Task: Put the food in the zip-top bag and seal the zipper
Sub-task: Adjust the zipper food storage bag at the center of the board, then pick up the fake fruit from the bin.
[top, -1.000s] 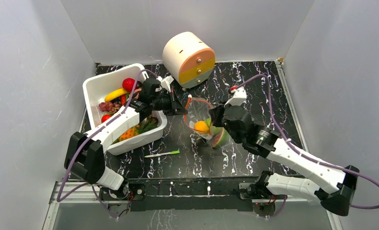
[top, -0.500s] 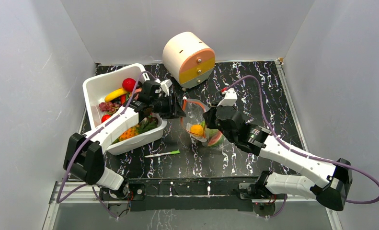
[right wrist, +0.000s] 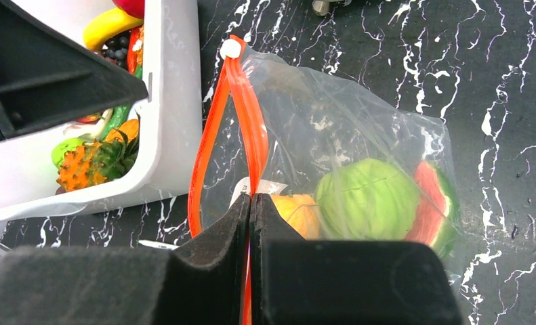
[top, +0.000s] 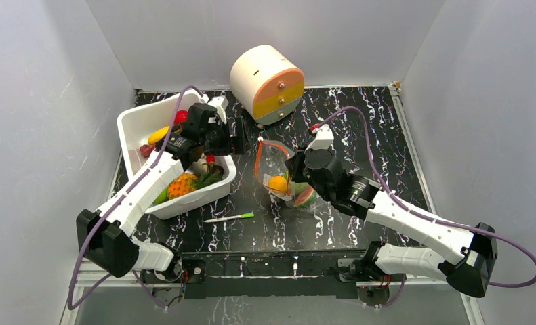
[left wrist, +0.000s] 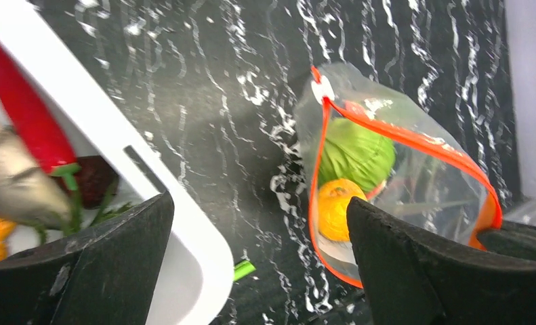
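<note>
1. Top external: your right gripper (top: pixel 293 166) is clenched on the zipper (top: pixel 257 159) of the zip-top bag (top: pixel 278 166). By my reading it props the mouth up so pieces can drop in. Your left gripper (top: pixel 238 139) hangs left of the bag, over the white bin (top: pixel 131 122) where the loose food (top: pixel 183 183) waits. A cream-and-orange drum (top: pixel 265 81) stands beyond the bag. A green-and-white stick (top: pixel 230 217) lies on the desk (top: pixel 360 115), nearer you than the bag.
2. Left wrist: your fingers are spread wide with nothing between them. The bag's mouth gapes towards you, unsealed, with a green ball (left wrist: pixel 356 156) and an orange (left wrist: pixel 333 206) inside. The bin's wall, left of the bag, is what you must clear.
3. Right wrist: your fingers pinch the orange strip flat. A watermelon slice (right wrist: pixel 434 203) lies deepest in the bag.
</note>
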Controlling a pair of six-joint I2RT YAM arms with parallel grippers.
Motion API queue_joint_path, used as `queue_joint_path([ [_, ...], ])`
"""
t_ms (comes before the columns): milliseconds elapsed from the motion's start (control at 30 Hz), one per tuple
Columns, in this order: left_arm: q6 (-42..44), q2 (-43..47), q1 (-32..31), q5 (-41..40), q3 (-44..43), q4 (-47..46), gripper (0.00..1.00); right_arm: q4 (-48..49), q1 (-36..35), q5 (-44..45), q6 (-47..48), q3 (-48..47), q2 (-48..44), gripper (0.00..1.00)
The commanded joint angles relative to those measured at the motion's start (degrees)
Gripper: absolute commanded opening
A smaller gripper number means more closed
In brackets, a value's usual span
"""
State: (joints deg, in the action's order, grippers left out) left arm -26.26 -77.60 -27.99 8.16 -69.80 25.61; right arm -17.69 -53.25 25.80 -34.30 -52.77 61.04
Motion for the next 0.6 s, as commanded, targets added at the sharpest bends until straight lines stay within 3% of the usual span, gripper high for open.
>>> queue_joint_path([
  [0, 4.3, 2.3, 0.1, -13.2, -3.8, 4.8, 0.98, 4.3, -0.2, -0.4, 1.2, -2.1, -1.2, 0.00],
  [267, 9.4, 1.1, 5.5, -25.9, -3.8, 3.7, 0.98, 6.1, -0.2, -1.8, 2.2, -1.4, -1.3, 0.00],
  [567, 10.1, -3.1, 18.4, -19.2, -1.9, -3.2, 0.93, 8.2, -0.2, -2.9, 3.6, -0.4, -1.7, 0.00],
])
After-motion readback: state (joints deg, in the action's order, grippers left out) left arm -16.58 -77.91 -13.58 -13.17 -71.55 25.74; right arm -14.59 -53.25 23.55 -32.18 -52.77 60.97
